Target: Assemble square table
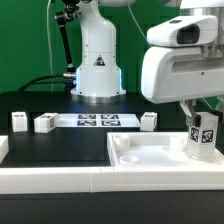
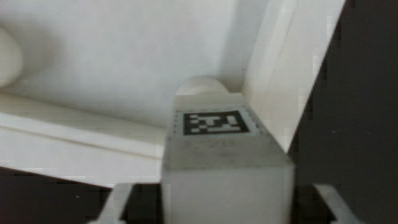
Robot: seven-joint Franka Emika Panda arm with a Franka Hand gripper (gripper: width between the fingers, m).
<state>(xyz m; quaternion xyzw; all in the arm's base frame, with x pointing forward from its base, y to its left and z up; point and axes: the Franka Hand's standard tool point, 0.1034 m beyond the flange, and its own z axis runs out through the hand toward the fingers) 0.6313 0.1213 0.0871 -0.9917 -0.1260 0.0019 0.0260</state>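
Observation:
The white square table top (image 1: 150, 152) lies at the front of the exterior view's right, rim up. My gripper (image 1: 203, 120) is shut on a white tagged leg (image 1: 204, 138) and holds it upright over the top's corner on the exterior view's right. In the wrist view the leg (image 2: 221, 150) runs from between my gripper's (image 2: 222, 208) fingers (image 2: 125, 200) down to the corner inside the rim (image 2: 285, 60); I cannot tell whether its end touches. Three more legs lie on the black table: two on the exterior view's left (image 1: 19, 122) (image 1: 45, 123) and one behind the top (image 1: 148, 120).
The marker board (image 1: 95, 120) lies flat in front of the robot base (image 1: 97, 75). A long white rail (image 1: 50, 180) edges the front of the black work surface.

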